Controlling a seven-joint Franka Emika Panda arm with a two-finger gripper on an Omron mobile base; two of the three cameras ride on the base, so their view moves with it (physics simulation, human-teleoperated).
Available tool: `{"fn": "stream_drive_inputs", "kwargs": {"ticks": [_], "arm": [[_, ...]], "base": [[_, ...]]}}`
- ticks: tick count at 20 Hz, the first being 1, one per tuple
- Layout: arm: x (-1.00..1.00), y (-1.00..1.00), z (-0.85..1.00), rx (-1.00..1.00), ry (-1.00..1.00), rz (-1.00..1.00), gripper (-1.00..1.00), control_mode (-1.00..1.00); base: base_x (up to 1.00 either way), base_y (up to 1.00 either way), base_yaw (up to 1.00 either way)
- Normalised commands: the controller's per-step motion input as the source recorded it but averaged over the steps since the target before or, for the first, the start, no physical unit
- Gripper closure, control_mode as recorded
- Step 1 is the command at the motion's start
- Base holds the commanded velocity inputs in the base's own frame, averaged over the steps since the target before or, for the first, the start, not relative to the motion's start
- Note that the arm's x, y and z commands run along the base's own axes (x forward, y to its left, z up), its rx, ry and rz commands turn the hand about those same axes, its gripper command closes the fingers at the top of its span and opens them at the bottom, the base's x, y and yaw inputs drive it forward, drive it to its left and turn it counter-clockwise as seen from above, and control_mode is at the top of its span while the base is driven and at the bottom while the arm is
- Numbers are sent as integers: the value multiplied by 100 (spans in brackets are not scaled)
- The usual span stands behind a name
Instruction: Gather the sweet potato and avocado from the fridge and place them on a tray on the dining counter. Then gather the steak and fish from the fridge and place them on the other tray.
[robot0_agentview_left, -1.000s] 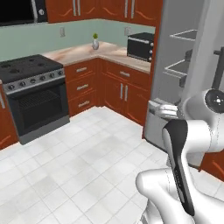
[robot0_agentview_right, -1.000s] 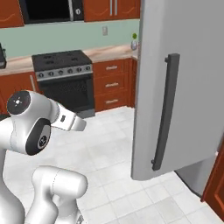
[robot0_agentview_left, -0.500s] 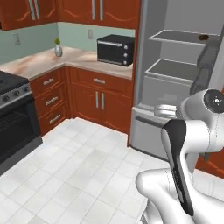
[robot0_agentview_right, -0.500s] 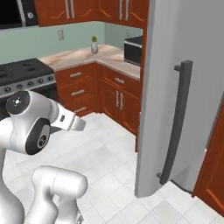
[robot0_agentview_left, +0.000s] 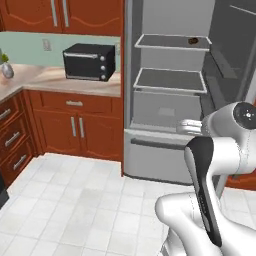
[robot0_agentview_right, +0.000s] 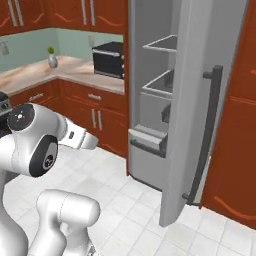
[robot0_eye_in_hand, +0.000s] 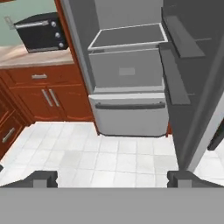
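The silver-grey fridge (robot0_agentview_left: 160, 152) stands open in front of me, with pale shelves and a drawer inside (robot0_eye_in_hand: 129, 113). A small dark brown lump (robot0_agentview_left: 192, 41) lies on the upper shelf; it is too small to tell which food it is. My gripper (robot0_eye_in_hand: 113, 178) is open, its fingertips (robot0_eye_in_hand: 43, 178) wide apart with nothing between them. It hovers above the floor, short of the fridge's lower drawer (robot0_agentview_right: 147, 140). The other foods, both trays and the dining counter are hidden or out of view.
The fridge door (robot0_agentview_right: 197, 100) is swung out to the right, with its dark handle (robot0_agentview_right: 207, 130) facing me. A black toaster oven (robot0_agentview_left: 89, 61) sits on the wall counter (robot0_agentview_left: 55, 82) to the left, above red-brown cabinets (robot0_agentview_left: 75, 132). White tiled floor (robot0_agentview_left: 75, 200) lies between.
The whole picture has swung from the stove towards the fridge, so the base has moved. The open fridge is now nearer and faces me. The gripper stays open.
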Motion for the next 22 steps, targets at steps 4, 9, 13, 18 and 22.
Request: {"fn": "stream_drive_inputs", "kwargs": {"ticks": [4,9,13,18,22], "arm": [[0,0,0,0,0,0,-100,100],[0,0,0,0,0,0,-100,100],[0,0,0,0,0,0,-100,100],[0,0,0,0,0,0,-100,100],[0,0,0,0,0,0,-100,100]], "base": [[59,53,-54],[69,58,-50],[85,64,-44],[84,40,-40],[93,35,-36]]}}
